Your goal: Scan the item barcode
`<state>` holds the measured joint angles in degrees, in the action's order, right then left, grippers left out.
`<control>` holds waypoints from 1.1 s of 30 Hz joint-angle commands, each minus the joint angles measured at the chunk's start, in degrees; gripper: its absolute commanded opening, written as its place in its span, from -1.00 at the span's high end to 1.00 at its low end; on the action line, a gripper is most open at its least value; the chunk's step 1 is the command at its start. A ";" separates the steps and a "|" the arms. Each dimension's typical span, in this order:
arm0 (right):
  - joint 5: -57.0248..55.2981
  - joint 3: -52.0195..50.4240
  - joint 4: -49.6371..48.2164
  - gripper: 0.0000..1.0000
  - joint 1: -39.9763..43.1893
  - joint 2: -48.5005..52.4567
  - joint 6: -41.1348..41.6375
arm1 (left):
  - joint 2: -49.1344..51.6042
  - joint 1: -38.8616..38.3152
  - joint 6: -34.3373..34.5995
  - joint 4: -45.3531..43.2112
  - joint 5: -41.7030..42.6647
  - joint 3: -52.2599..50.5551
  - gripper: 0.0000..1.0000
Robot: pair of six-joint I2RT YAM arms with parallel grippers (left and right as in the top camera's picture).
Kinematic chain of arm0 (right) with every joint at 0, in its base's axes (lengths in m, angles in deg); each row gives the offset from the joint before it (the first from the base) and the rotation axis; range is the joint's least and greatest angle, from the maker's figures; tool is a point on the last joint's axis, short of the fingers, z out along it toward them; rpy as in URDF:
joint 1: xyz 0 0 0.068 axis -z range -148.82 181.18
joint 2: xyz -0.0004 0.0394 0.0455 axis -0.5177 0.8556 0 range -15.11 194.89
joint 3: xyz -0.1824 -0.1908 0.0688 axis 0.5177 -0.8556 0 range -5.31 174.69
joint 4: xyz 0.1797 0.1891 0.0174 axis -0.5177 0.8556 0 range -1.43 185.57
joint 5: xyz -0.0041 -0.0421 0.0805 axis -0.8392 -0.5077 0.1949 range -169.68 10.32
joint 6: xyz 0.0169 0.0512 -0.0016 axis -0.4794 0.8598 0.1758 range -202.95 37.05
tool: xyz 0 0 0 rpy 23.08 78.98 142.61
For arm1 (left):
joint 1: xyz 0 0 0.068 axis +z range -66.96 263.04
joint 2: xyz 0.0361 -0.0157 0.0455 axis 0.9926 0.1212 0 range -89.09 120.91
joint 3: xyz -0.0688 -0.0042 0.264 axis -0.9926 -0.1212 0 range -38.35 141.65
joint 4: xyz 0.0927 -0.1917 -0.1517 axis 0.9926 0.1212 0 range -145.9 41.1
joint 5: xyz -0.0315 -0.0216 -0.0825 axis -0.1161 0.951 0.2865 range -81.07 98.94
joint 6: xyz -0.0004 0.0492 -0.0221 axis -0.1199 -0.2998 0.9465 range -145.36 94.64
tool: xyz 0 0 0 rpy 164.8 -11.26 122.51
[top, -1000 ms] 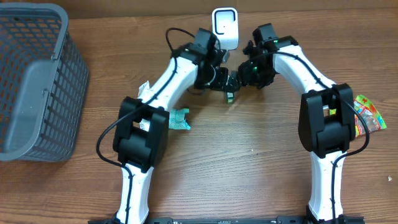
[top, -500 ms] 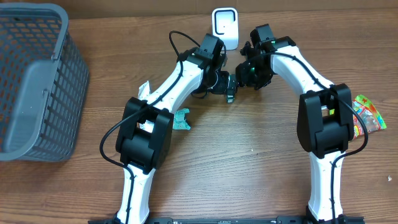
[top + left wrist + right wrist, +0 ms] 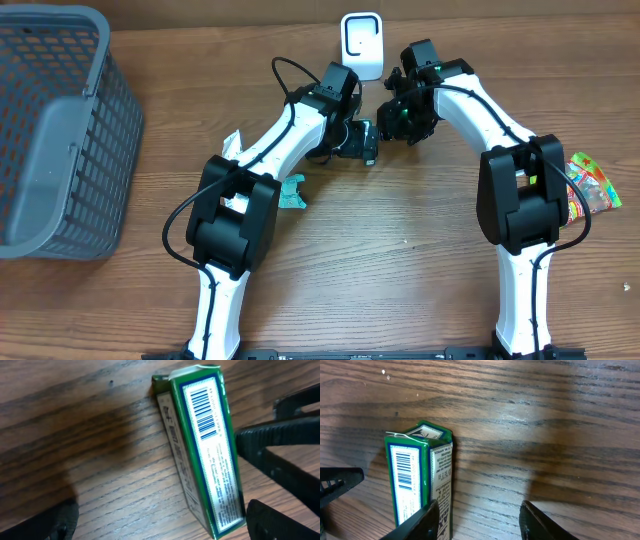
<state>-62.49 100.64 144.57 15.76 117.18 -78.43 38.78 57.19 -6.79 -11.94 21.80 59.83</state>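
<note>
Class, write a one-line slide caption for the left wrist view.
Green-and-white rectangular cardboard box rests on the brown wooden table, its printed barcode facing the camera.

1. The box [image 3: 205, 450] is green. Its white panel, edged in dark blue, carries a blue barcode and fine blue print.
2. The tabletop [image 3: 400, 250] is brown wood streaked with darker grain lines.
3. The basket [image 3: 110, 120] is grey, its walls an open grid.
4. The scanner [image 3: 361, 40] is white with a grey face.
5. The left arm [image 3: 270, 135] and right arm [image 3: 490, 105] are white with black joints. The right claw [image 3: 479, 505] is black.
6. The small packet [image 3: 291, 190] is teal. The bag [image 3: 590, 185] mixes green, red and orange.
</note>
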 commanded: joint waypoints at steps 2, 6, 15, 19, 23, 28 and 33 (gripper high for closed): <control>0.50 -0.24 -0.76 -0.05 -0.26 0.50 0.20 | -0.90 0.44 0.74 1.09 -1.99 -0.20 -0.99; 0.52 -0.24 -1.31 -0.04 -0.28 0.50 1.05 | -1.01 0.55 0.13 1.64 -2.97 0.02 -0.99; 0.52 -0.24 -1.53 -0.05 -0.28 0.50 1.07 | -2.01 1.49 -4.04 6.16 -2.78 4.00 -1.00; 0.50 -0.24 -1.53 -0.05 -0.28 0.50 1.07 | -1.99 1.51 -5.14 6.10 -2.80 4.00 -1.00; 0.50 -0.24 -1.73 -0.05 -0.28 0.50 1.05 | -1.99 1.53 -5.38 5.92 -3.58 3.98 -0.99; 0.50 -0.24 -1.66 -0.04 -0.28 0.50 1.05 | -1.88 1.55 -5.92 5.90 -6.99 3.45 -0.99; 0.50 -0.24 -1.44 -0.04 -0.28 0.50 1.05 | -1.86 1.64 -5.92 4.76 -7.80 1.38 -1.00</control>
<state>-62.51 100.62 143.26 15.76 117.20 -77.58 38.74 58.44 -11.05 -6.69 16.84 62.30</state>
